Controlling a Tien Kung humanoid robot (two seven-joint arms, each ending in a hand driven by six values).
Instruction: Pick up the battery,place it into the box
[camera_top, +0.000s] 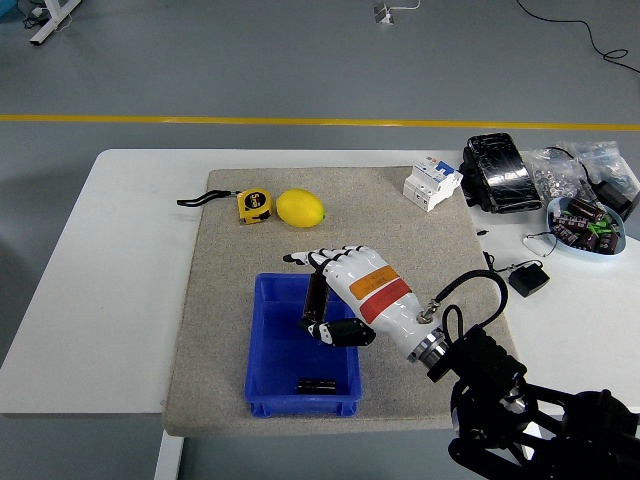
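The blue box (270, 340) stands on the grey mat near the table's front edge. A small black battery (315, 384) lies on the box floor by its near wall. My right hand (310, 295), white with an orange and red label, hovers over the right half of the box. Its fingers are loosely spread, the thumb is below them, and a small black cylinder is held between them. The hand hides part of the box floor. My left arm is out of view.
A lemon (299, 208) and a yellow tape measure (254, 205) lie at the back of the mat (220, 300). A white circuit breaker (432, 183), a black pouch (499, 173), a bowl of parts (588, 226) and cables sit at the back right.
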